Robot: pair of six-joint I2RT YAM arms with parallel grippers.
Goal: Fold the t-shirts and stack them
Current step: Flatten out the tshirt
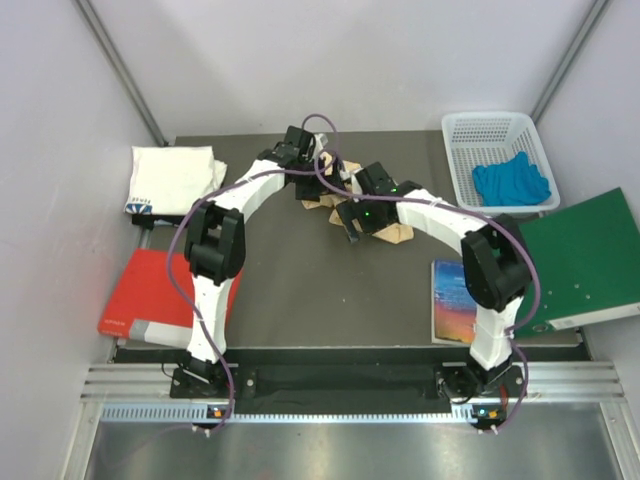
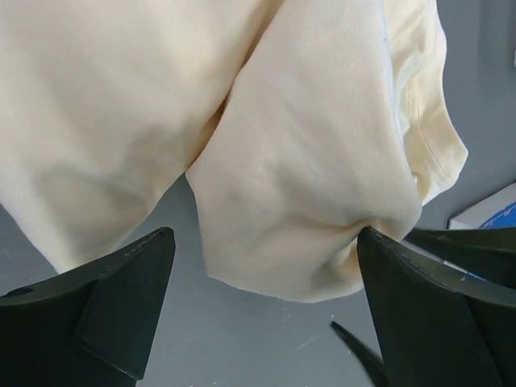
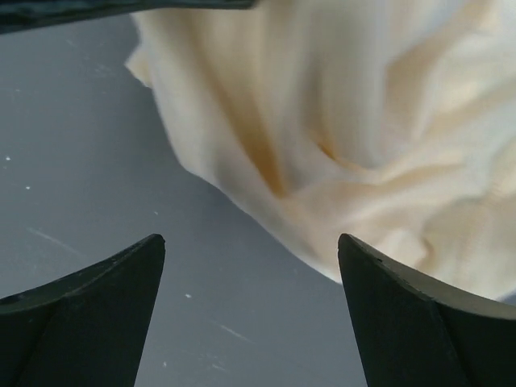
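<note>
- On the near part of the table [image 1: 300, 310] sit only bystanders: a red folder [image 1: 150, 290] on the left, a book [image 1: 455, 300] and a green folder [image 1: 585, 260] on the right.
- Past the middle, the peach shirt [image 3: 387, 145] lies in a rumpled heap with both my wrists bent over it. No flat panel or straight fold shows anywhere on it.
- My right gripper [image 3: 250, 242] hangs low over the heap's edge. Its jaws are spread wide, with bare table between them and the cloth just beside one finger, so it grips nothing.
- My left gripper [image 2: 266, 242] is on the far side of the same heap, jaws fully apart. A bulge of cloth sits between them and brushes one finger, but it is not pinched.
- In the far left corner the white shirt [image 1: 170, 178] already lies as a neat folded square, its small blue print at the near edge.
- At the far right a white basket [image 1: 495, 140] holds a blue cloth [image 1: 512, 180], likely another shirt still to be folded.
- I judge the work less than half done. The peach shirt has yet to be spread, folded and laid on the white one, and then likely the blue one too.
</note>
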